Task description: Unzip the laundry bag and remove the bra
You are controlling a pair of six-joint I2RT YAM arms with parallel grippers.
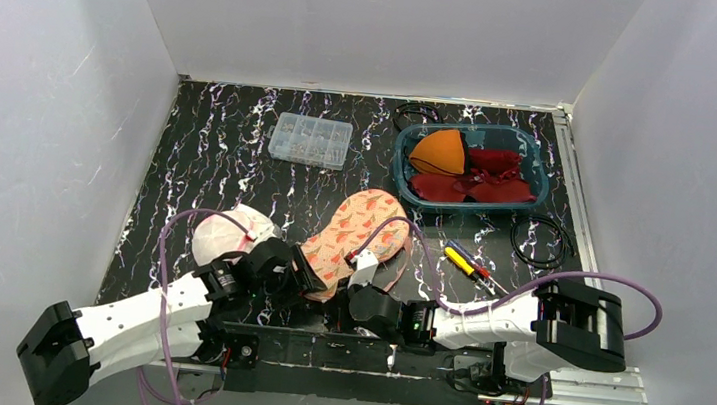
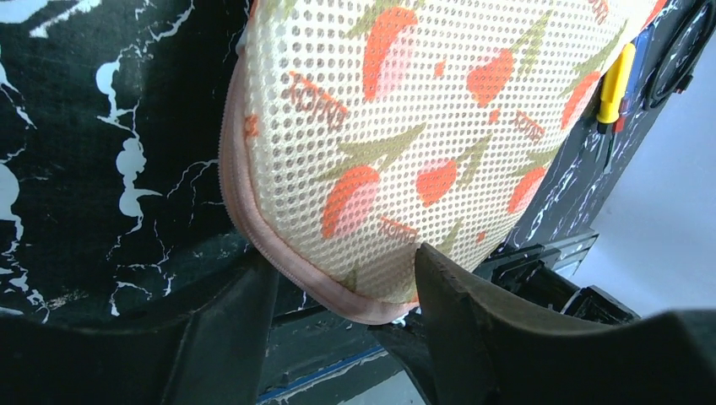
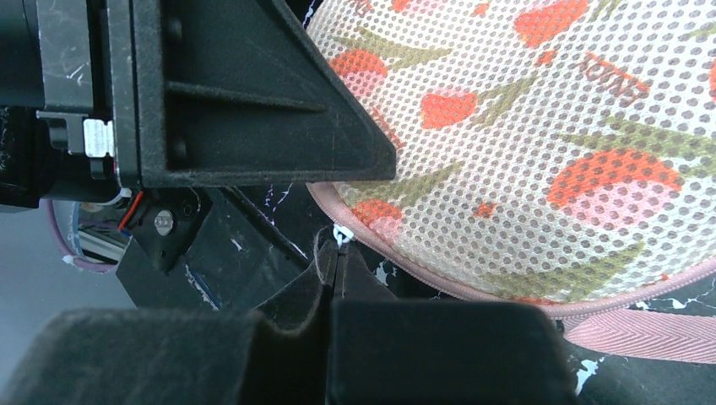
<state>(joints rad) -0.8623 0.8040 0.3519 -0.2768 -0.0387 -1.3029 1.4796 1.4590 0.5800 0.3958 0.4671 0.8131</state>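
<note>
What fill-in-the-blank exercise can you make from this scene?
1. The jaws of the left gripper stand ___ around the edge of the laundry bag.
2. The right gripper is fully ___.
3. The screwdriver beside the bag has a ___ handle.
4. The bag's zipper tape is ___ in colour.
Missing words: open, shut, yellow, pink.

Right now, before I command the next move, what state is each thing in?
laundry bag: zip closed along the edge that shows
zipper pull: pinched at the right gripper's tips
left gripper: open, fingers astride the laundry bag's near edge
right gripper: shut on the zipper pull
organizer box: lid closed
blue bin: holding orange and red fabric pieces
screwdriver: lying loose, untouched
</note>
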